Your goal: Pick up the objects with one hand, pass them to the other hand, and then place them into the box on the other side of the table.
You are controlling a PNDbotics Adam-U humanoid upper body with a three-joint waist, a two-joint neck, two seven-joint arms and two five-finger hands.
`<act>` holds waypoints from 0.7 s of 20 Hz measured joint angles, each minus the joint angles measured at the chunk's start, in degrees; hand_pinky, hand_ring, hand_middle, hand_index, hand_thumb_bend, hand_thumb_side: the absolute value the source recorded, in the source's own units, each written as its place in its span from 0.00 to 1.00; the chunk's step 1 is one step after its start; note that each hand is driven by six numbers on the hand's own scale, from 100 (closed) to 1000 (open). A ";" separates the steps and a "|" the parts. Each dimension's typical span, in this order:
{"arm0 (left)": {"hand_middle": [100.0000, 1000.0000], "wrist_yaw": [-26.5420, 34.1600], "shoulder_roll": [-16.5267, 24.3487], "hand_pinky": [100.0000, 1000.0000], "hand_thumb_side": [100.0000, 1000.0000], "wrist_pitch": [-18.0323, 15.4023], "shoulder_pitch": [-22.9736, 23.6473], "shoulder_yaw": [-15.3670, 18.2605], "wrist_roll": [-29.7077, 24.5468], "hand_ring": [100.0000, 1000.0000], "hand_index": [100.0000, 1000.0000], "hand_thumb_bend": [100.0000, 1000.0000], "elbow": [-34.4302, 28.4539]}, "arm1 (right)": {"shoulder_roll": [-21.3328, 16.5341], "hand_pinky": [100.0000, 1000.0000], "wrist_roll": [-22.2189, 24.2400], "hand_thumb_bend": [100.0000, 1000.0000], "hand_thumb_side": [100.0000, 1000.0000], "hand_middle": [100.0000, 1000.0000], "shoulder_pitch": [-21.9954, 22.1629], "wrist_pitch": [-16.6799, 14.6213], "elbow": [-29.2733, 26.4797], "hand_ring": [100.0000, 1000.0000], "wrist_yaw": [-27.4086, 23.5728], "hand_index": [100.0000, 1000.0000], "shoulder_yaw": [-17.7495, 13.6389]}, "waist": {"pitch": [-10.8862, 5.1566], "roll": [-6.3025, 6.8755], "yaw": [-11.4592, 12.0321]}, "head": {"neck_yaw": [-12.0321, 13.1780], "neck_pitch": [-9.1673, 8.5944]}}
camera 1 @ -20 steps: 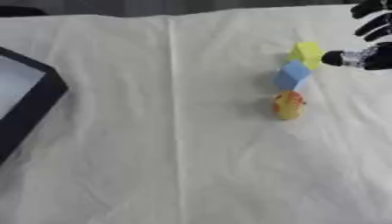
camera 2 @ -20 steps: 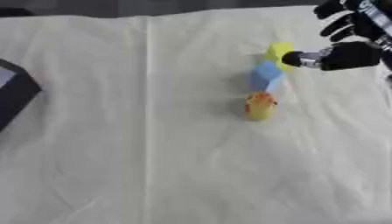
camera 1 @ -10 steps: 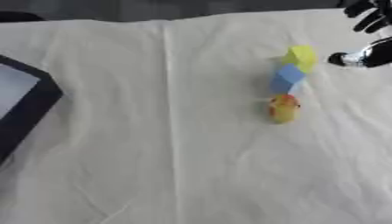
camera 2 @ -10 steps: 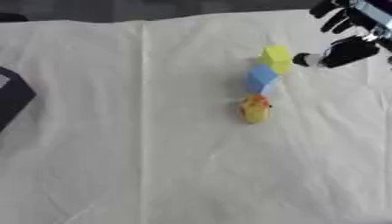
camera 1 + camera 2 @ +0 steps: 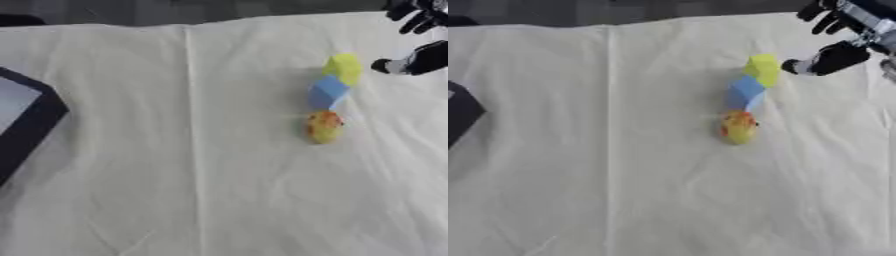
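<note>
Three small objects lie in a line on the white cloth at the right: a yellow block (image 5: 761, 69) farthest back, a blue block (image 5: 745, 93) touching it, and a yellow-and-orange toy (image 5: 738, 127) nearest me. My right hand (image 5: 838, 55) comes in from the upper right corner, open, its fingers spread upward and its thumb pointing left at the yellow block. A small gap separates the thumb tip from that block. Nothing is in the hand. My left hand shows in no view.
A black-rimmed box (image 5: 37, 122) with a pale inside sits at the left edge, cut off by the picture. The white cloth (image 5: 192, 190) has a fold line running front to back left of centre. The table's dark far edge runs along the top.
My right hand has drawn back a little to the right, from touching the yellow block to standing just off it. The three objects keep their line; the picture has shifted slightly.
</note>
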 measured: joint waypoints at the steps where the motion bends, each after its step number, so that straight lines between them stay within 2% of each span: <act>1: 0.55 0.00 0.02 0.79 0.76 0.04 -0.10 -0.06 -0.05 0.64 0.68 0.00 -0.21 | 0.00 0.78 0.29 0.47 0.00 0.74 -0.16 -0.08 0.20 0.72 0.56 0.78 0.14 | 0.11 0.00 0.15 | -0.19 -0.05; 6: 0.55 -0.04 0.68 0.79 0.76 0.20 -0.25 -0.32 -0.45 0.64 0.68 0.00 -1.08 | 0.00 0.80 1.90 0.42 0.00 0.75 -0.32 -0.73 1.36 0.73 4.19 0.79 0.74 | 0.83 0.00 1.12 | -0.89 -0.53; 14: 0.55 -0.12 1.00 0.79 0.76 0.55 -0.53 -0.68 -1.02 0.64 0.68 0.00 -2.65 | 0.01 0.83 2.50 0.40 0.00 0.76 -0.62 -1.46 3.37 0.75 8.87 0.80 0.69 | 2.06 0.00 2.56 | -1.78 -1.23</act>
